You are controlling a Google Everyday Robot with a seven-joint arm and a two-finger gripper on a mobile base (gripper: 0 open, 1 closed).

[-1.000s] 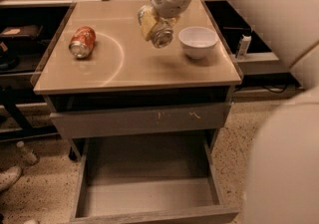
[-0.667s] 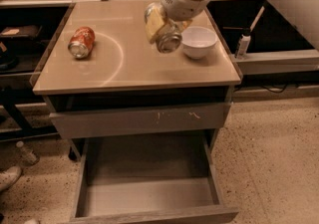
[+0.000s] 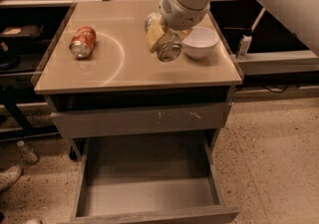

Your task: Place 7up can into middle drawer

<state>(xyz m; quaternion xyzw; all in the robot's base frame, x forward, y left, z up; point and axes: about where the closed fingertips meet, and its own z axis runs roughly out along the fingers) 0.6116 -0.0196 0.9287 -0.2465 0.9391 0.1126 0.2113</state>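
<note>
The robot's two-finger gripper (image 3: 163, 43) hangs over the beige tabletop (image 3: 124, 71), right of centre and just left of the small white bowl (image 3: 200, 42). It is clamped on the small silvery, pale-green 7up can (image 3: 170, 52). A yellowish finger pad (image 3: 153, 36) presses the can's left side; the other finger is hidden behind the can. The can looks clear of the table surface, tilted, w/ its long axis slanting so that one shiny metal end faces down and toward the front edge.

The wide grey middle drawer (image 3: 149, 195) stands pulled open w/ its flat bottom bare. It sits well below the gripper and nearer the camera, past the table's front edge and beneath the closed grey drawer front w/ pale scratch marks (image 3: 139, 118).

So the move ahead is probably out over the front edge, then down, approx. in line w/ the drawer's middle. The tabletop lip and the closed front need clearing first. An orange-red soda can (image 3: 82, 42) lies on its side at the table's left, well apart and not in the path.
</note>
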